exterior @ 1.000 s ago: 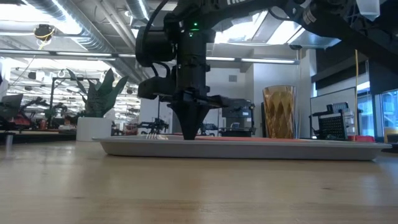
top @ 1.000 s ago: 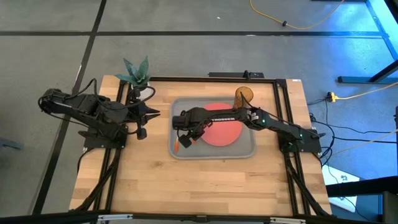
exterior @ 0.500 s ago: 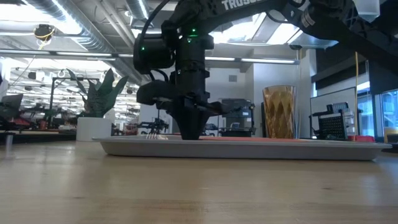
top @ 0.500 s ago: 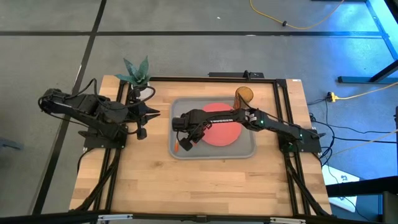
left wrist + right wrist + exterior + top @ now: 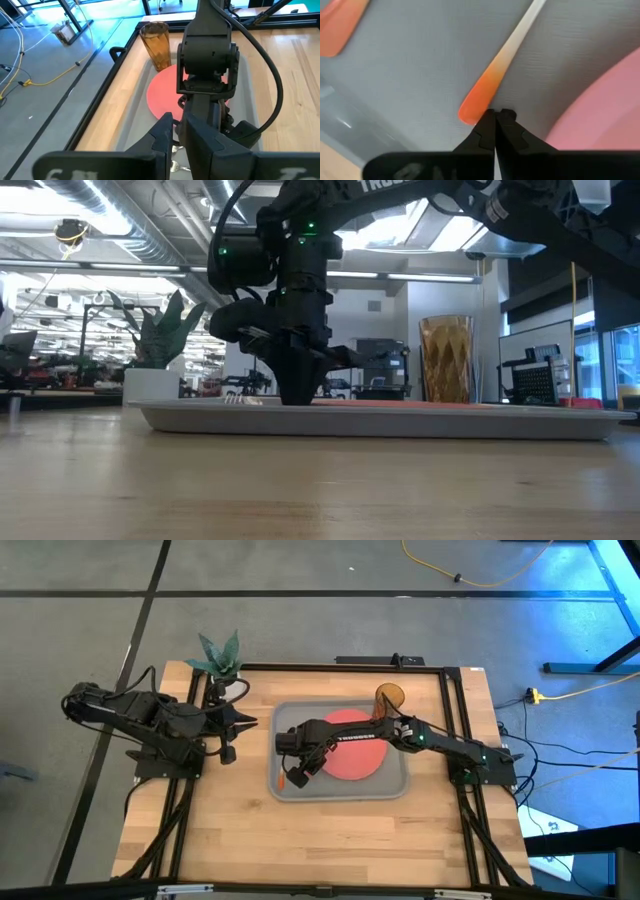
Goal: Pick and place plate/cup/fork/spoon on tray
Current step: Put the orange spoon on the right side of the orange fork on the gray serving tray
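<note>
The grey tray (image 5: 392, 783) lies on the table with the coral-red plate (image 5: 352, 747) on it and the amber cup (image 5: 389, 697) standing at its far right corner. My right gripper (image 5: 296, 766) is shut, pointing down at the tray's left part (image 5: 297, 398), its tips beside the orange end of a utensil handle (image 5: 472, 107); the utensil's head is out of frame. A second orange handle (image 5: 337, 22) lies close by. Fork tines (image 5: 234, 396) show at the tray's left end. My left gripper (image 5: 248, 722) is shut and waits at the table's left, by the plant. My right gripper stands with its shut fingertips (image 5: 501, 119) on the tray's grey floor (image 5: 420, 75), coming from above and pointing down. The tips are right at the orange end of the utensil handle; whether they touch the handle I cannot tell.
A white pot with a green plant (image 5: 221, 655) stands at the far left corner of the table. A black frame rail (image 5: 340, 667) runs along the far edge. Bare wood (image 5: 330, 840) lies on the near side of the tray.
My right gripper has gone a little toward the table's near edge, its shut tips staying down on the tray. The tray, with plate and cup on it, has slid a little toward the near edge with it.
</note>
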Available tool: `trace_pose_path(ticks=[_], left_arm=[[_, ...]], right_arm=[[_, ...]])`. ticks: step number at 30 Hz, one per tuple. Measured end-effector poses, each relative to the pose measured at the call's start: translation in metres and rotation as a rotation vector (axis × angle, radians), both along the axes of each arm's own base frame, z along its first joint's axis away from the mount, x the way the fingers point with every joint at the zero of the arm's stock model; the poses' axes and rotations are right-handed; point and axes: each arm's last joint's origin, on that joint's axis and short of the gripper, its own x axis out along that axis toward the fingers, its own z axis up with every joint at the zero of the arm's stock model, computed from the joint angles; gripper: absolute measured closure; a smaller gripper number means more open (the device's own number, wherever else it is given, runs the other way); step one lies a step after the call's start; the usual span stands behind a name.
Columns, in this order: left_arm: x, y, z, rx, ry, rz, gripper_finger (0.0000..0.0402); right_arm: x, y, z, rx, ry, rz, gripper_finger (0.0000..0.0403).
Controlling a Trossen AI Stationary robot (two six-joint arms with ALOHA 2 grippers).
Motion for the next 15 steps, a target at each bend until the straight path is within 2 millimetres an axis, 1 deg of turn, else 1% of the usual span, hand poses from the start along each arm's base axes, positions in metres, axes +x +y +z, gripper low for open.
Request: trace_pose_path(ticks=[4,11,15], left_arm=[[0.000,0.000,0.000,0.000,0.000,0.000,0.0363],[0.000,0.000,0.000,0.000,0.000,0.000,0.0363],[0.000,0.000,0.000,0.000,0.000,0.000,0.0363]], right_arm=[[0.000,0.000,0.000,0.012,0.000,0.002,0.0402],[0.005,0.001,0.011,0.002,-0.047,0.024,0.0402],[0.006,0.001,0.011,0.003,-0.048,0.024,0.0402]])
